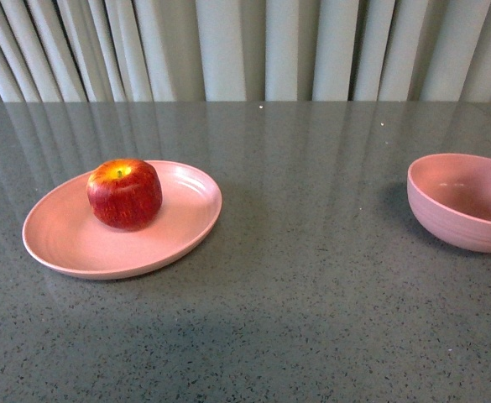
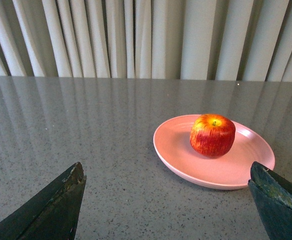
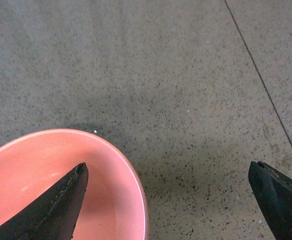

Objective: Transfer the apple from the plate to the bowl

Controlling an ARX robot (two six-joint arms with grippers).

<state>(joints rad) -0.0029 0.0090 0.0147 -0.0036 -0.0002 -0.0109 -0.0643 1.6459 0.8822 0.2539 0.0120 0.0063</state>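
Observation:
The red apple (image 1: 124, 194) with a yellow-orange patch at its stem sits upright on the wide pink plate (image 1: 60, 243) at the left of the table. The deep pink bowl (image 1: 463, 201) stands empty at the right edge. Neither arm shows in the front view. In the left wrist view my left gripper (image 2: 168, 172) is open and empty, low over the table, with the apple (image 2: 212, 135) and plate (image 2: 175, 150) a short way ahead of it. In the right wrist view my right gripper (image 3: 168, 172) is open and empty above the bowl's rim (image 3: 136, 185).
The table (image 1: 312, 277) is a grey speckled stone top. Pale pleated curtains (image 1: 245, 50) hang behind its far edge. A thin dark seam (image 3: 258, 70) runs across the table in the right wrist view.

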